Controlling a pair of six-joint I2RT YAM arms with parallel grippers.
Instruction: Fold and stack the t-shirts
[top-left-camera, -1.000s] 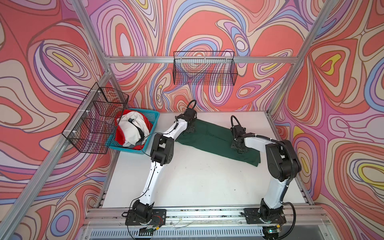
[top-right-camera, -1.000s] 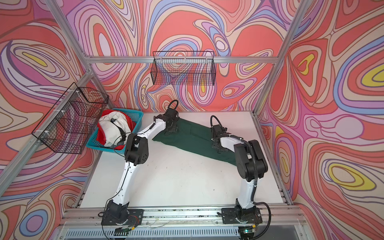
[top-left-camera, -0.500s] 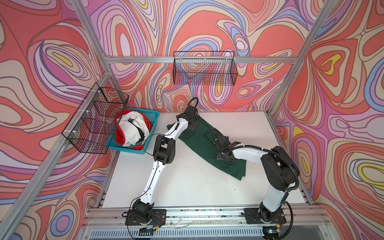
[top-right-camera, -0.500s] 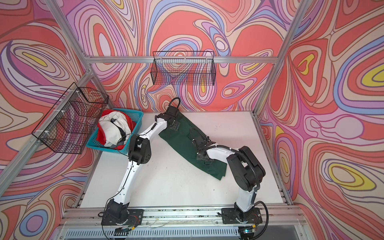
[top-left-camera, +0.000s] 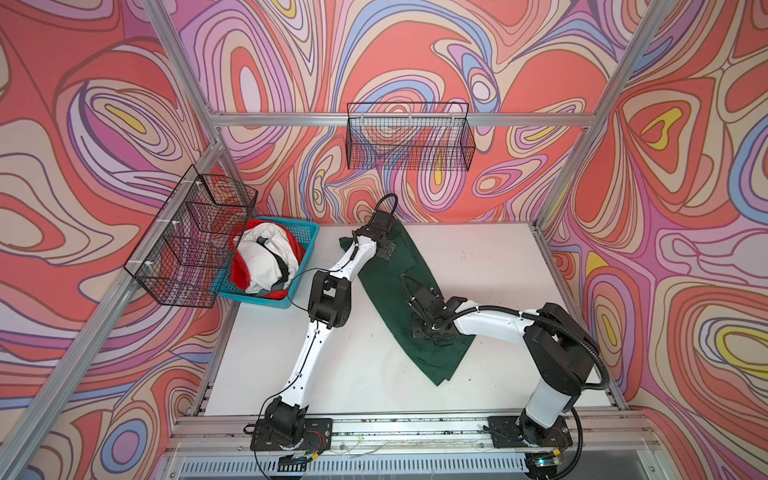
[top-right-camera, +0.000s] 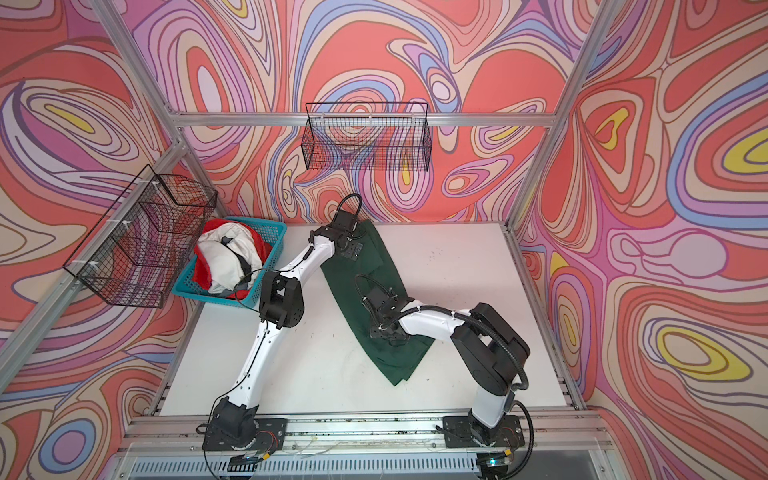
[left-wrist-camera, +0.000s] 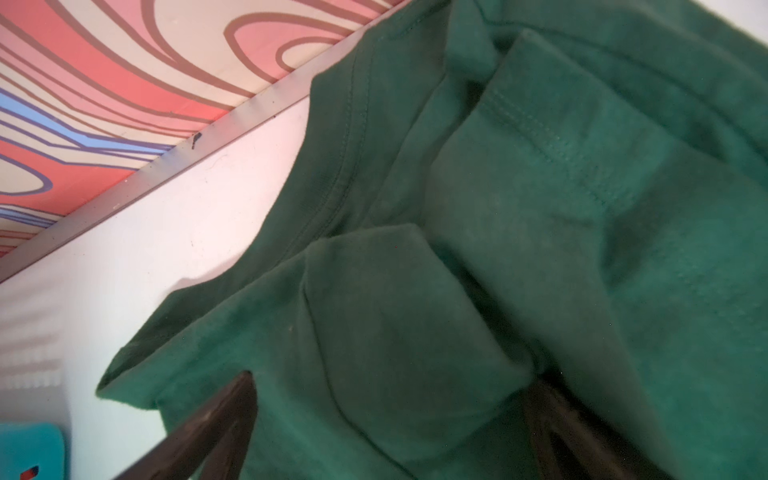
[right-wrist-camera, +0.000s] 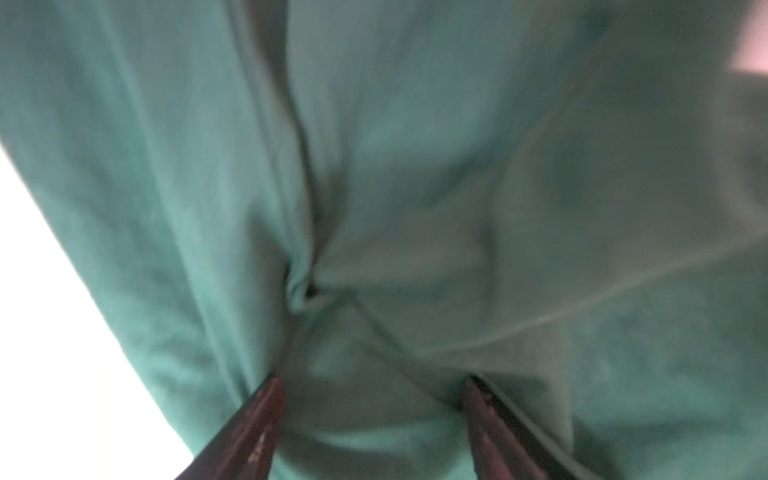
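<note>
no legible text, no labels or brands, no numbers or signs in any view

The white worktop (top-left-camera: 478, 282) carries small dark specks on its surface. A dark green t-shirt (top-left-camera: 386, 299) lies on it as a long, narrow folded strip, running diagonally from the far edge toward the front right. A turquoise basket (top-left-camera: 309, 249) sits at the far left corner.
</note>
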